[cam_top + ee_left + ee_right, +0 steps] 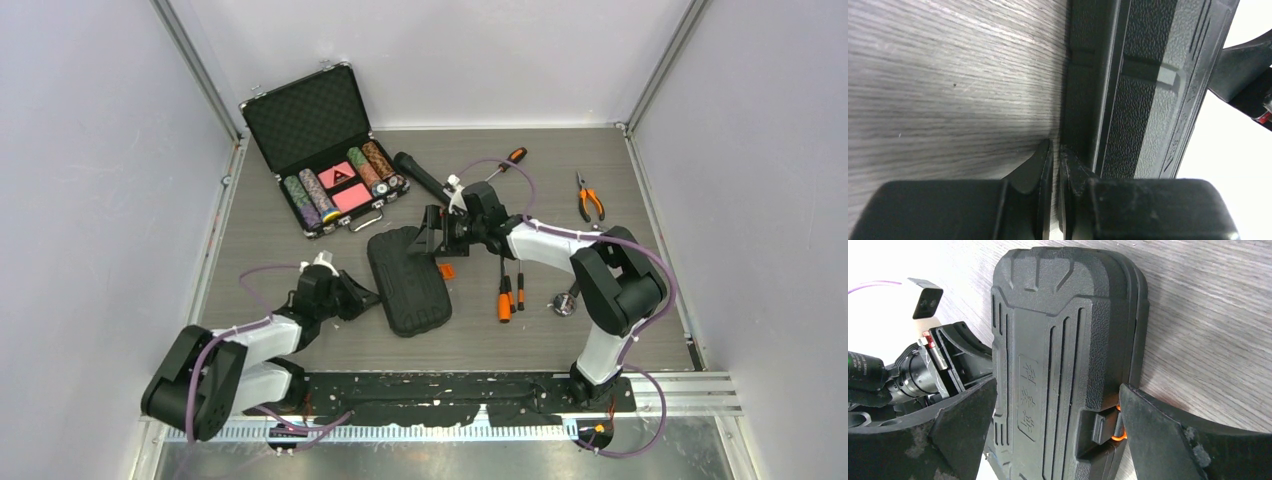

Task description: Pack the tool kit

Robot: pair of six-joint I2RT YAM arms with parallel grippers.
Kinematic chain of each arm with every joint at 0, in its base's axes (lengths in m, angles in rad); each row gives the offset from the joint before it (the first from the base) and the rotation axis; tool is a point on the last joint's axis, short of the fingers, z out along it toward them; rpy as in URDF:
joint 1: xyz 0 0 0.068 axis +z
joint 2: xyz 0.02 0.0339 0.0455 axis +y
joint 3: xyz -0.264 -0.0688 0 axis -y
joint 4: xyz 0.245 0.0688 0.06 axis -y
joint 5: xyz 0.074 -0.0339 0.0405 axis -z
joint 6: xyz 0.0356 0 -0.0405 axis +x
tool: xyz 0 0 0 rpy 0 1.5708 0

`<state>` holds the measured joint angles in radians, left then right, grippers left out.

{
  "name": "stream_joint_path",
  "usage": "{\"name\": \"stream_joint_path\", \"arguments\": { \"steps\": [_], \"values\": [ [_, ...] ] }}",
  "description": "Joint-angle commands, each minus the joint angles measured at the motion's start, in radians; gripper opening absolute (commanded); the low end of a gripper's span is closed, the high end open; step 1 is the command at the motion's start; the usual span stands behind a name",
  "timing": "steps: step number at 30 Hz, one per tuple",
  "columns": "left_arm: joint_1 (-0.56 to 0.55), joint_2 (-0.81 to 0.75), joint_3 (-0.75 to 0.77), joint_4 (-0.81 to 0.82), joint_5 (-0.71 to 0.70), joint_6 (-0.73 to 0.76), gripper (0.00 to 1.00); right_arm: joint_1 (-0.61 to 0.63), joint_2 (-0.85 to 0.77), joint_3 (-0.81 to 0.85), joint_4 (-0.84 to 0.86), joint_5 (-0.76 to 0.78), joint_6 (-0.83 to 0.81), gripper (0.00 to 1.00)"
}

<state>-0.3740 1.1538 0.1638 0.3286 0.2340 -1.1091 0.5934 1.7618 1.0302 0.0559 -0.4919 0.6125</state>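
The black ribbed tool kit case point(408, 282) lies closed in the middle of the table, with its orange latch point(447, 271) on the right side. My right gripper point(437, 240) is open around the case's latch edge. In the right wrist view the case point(1063, 355) fills the gap of the gripper point(1058, 415); the fingers are wide open over it. My left gripper point(368, 296) is shut and empty, its tips point(1055, 147) against the case's left edge point(1143, 100).
Loose orange-and-black tools lie to the right: two screwdrivers point(505, 296), pliers point(589, 197), another screwdriver point(508, 160) and a small round metal item point(565, 303). An open poker chip case point(320, 160) and a black flashlight point(420, 177) sit at the back.
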Motion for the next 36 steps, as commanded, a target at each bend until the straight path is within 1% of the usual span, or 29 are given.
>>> {"name": "stream_joint_path", "arguments": {
  "steps": [1, 5, 12, 18, 23, 27, 31, 36],
  "values": [
    [0.003, 0.080, 0.036, 0.171, 0.092, 0.005, 0.11, 0.006, -0.003, 0.020, 0.026, 0.011, 0.001, 0.96],
    [0.003, 0.111, 0.047, 0.187, 0.099, 0.006, 0.11, 0.006, 0.007, 0.025, 0.000, 0.042, -0.014, 0.96],
    [0.003, 0.159, 0.085, 0.190, 0.119, 0.018, 0.11, 0.014, 0.027, 0.032, 0.027, -0.008, -0.010, 0.95],
    [0.000, 0.198, 0.127, 0.187, 0.125, 0.029, 0.11, 0.016, -0.054, 0.011, 0.062, -0.099, -0.010, 0.92],
    [-0.020, 0.228, 0.186, 0.145, 0.111, 0.049, 0.08, 0.015, -0.124, 0.006, 0.076, -0.150, 0.004, 0.92],
    [-0.036, 0.250, 0.221, 0.119, 0.097, 0.059, 0.08, 0.015, -0.141, -0.004, 0.101, -0.188, 0.030, 0.91],
    [-0.044, 0.263, 0.242, 0.110, 0.089, 0.064, 0.08, 0.015, -0.157, -0.032, 0.162, -0.236, 0.080, 0.89],
    [-0.056, 0.274, 0.274, 0.093, 0.080, 0.072, 0.08, 0.018, -0.167, -0.043, 0.202, -0.258, 0.122, 0.87]
  ]
}}
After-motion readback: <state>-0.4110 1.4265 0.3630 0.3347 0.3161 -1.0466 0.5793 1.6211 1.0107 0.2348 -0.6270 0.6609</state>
